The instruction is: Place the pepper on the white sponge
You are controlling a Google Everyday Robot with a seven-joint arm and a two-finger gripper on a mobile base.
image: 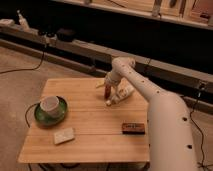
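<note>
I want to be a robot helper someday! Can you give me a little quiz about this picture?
1. True or false: the pepper already lies on the white sponge.
2. What sits on the green plate? A) a white cup B) the pepper C) the white sponge
3. Fill in: the claw hangs at the table's far side, right by the dark red ___.
Key: 1 false, the white sponge is bare; 2 A; 3 pepper.
</note>
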